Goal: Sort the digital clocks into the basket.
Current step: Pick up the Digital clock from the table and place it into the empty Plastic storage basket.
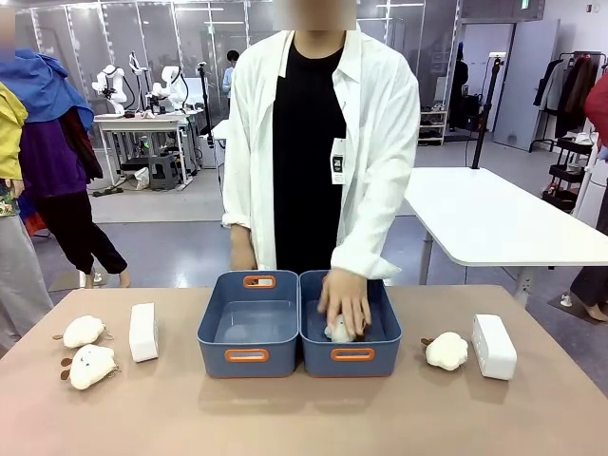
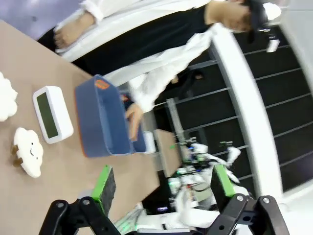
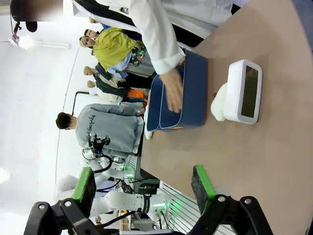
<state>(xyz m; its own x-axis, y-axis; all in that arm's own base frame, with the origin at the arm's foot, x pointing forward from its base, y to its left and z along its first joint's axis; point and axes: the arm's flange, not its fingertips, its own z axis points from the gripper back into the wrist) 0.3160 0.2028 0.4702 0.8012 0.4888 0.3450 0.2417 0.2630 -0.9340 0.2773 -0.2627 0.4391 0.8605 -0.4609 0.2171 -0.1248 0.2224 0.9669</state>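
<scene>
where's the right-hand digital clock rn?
In the front view the right digital clock sits at the right end of the table, just right of a cream plush toy, outside the right blue basket.

The bench (image 1: 304, 418) is plain tan. Both baskets (image 1: 220, 353) are slate blue with orange-rimmed handle slots. The digital clock (image 1: 143, 332) at nine o'clock of them and the digital clock (image 1: 493, 347) at three o'clock are white, with grey-green screens. The plush toys (image 1: 91, 366) are cream with brown bits. The person's shirt (image 1: 380, 114) is white over black.
</scene>
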